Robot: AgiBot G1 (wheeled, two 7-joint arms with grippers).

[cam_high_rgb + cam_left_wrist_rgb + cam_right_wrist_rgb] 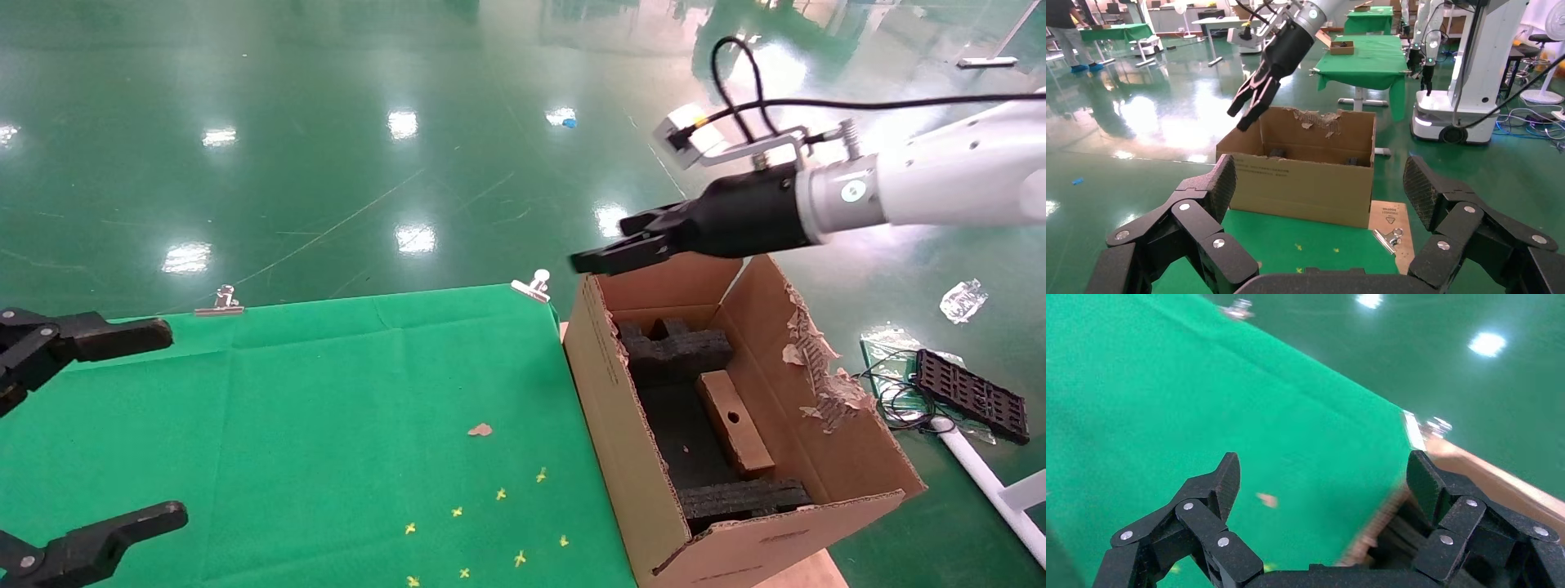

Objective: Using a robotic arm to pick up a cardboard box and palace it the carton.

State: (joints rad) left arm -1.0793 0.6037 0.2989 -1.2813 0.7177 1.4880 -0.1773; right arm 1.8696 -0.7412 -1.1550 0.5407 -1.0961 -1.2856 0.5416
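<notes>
Above carton [621, 425], right fingers [609, 260] apart, empty

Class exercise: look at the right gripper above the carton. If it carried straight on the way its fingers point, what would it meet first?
Probably the green cloth on the table: the open right gripper points leftward and slightly downward, past the carton rim. Depth is unclear, so it may overshoot the table.

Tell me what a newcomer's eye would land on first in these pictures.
First, the large carton with torn flaps standing at the right edge of the green-covered table, with black foam blocks inside and the slim cardboard box lying between them. Next, the white right arm's gripper hanging open and empty above the carton's far left corner. The left gripper sits open over the table's left edge.
</notes>
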